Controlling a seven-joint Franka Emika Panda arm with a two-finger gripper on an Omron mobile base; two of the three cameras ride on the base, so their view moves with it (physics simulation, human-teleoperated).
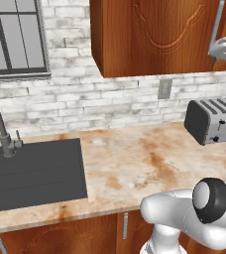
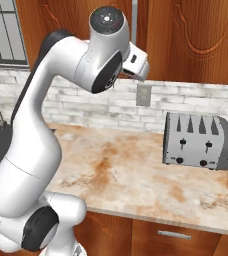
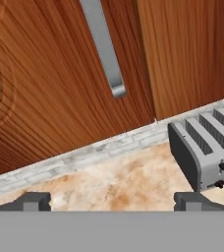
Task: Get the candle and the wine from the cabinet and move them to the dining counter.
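Note:
The cabinet (image 1: 154,34) (image 2: 196,40) is a reddish-brown wall unit with carved doors, and both doors are closed. My gripper (image 3: 113,201) is raised close in front of the left door (image 3: 50,74), just below the lower end of its silver bar handle (image 3: 104,44). Its two fingertips stand wide apart, open, with nothing between them. In the base views my hand (image 2: 138,64) (image 1: 219,48) sits up by the same handle (image 1: 217,20). The candle and the wine are hidden behind the closed doors. The dining counter is out of view.
A silver toaster (image 1: 211,121) (image 2: 198,140) (image 3: 207,147) stands on the stained beige counter (image 1: 135,163) below the cabinet. A black sink (image 1: 33,171) with a grey faucet (image 1: 1,131) lies to the left under a window (image 1: 13,37). Wall outlets (image 2: 143,94) dot the brick backsplash.

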